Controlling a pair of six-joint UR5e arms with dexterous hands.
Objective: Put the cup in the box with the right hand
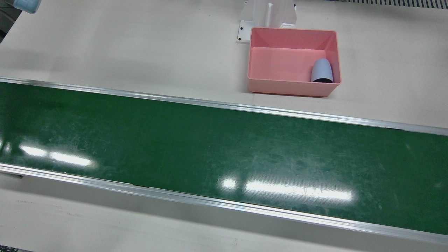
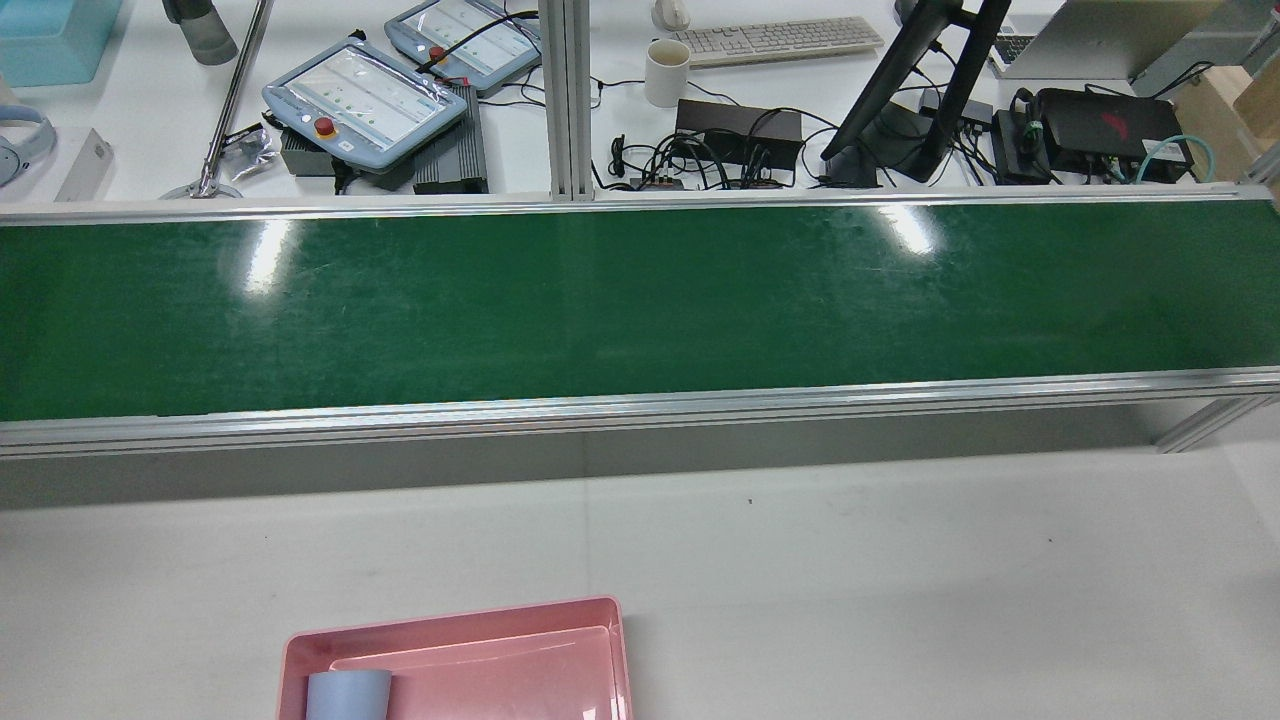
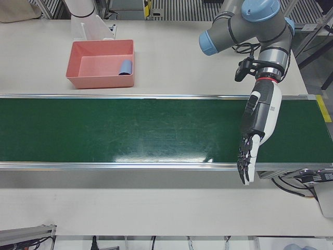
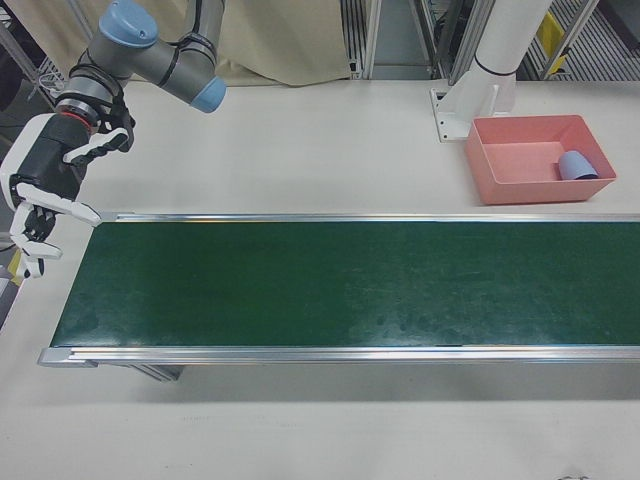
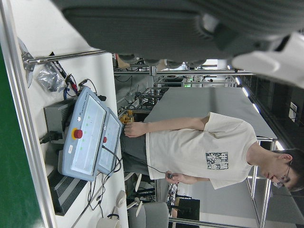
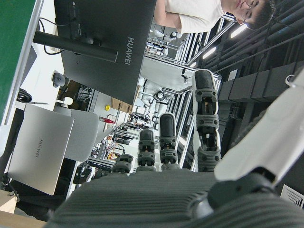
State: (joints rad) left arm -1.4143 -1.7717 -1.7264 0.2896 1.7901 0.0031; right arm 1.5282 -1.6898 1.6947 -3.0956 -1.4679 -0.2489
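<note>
Pale blue, the cup [image 1: 322, 70] is lying on its side in a corner of the pink box [image 1: 293, 88], mouth facing the green conveyor belt [image 1: 224, 154]. Well apart, the right hand [image 4: 45, 195] is hanging empty, fingers loosely spread, at the belt's far end; the left hand [image 3: 257, 133], also released, is hovering over the opposite end.

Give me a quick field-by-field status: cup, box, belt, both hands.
cup: lying on its side inside the box, in a corner
box: pink, on the white table beside the belt
belt: green, nothing on it
right hand: open, empty, at the belt's far end from the box
left hand: open, empty, fingers extended over the belt
</note>
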